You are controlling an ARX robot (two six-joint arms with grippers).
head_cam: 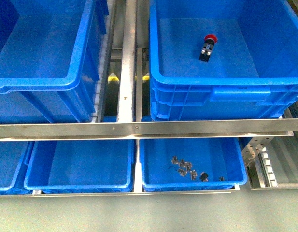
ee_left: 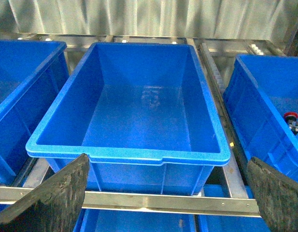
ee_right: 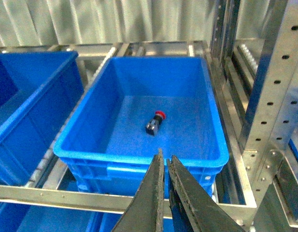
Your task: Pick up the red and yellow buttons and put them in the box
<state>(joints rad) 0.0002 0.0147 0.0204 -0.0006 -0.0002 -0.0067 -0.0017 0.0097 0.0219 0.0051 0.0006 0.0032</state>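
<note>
Right tool (ee_right: pixel 165 155) pinched almost together, empty; left tool (ee_left: pixel 166 160) spread wide, empty

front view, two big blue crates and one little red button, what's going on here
Nothing is being held at this moment. A red button lies on the floor of the right-hand crate. The right tool is shut and empty, poised just in front of that crate. The left tool is wide open, facing the left-hand crate, which looks empty. On the shelf below, a shallower tray holds a few small dark parts.
</note>
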